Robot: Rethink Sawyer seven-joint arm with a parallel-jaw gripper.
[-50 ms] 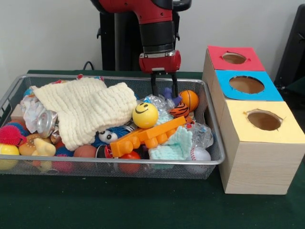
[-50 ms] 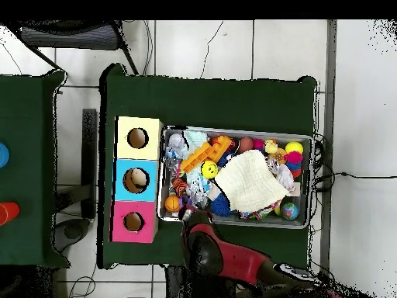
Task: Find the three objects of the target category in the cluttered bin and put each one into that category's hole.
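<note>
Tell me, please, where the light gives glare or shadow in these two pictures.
Front view: glare on the crumpled clear plastic wrap and the shiny silver can; soft shadow under the cream knitted cloth. Overhead view: even light, the pale tiled floor looks washed out, no strong shadows.

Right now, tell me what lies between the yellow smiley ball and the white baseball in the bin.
In the front view, the orange toy brick and a mint knitted piece lie between the smiley ball and the baseball.
</note>
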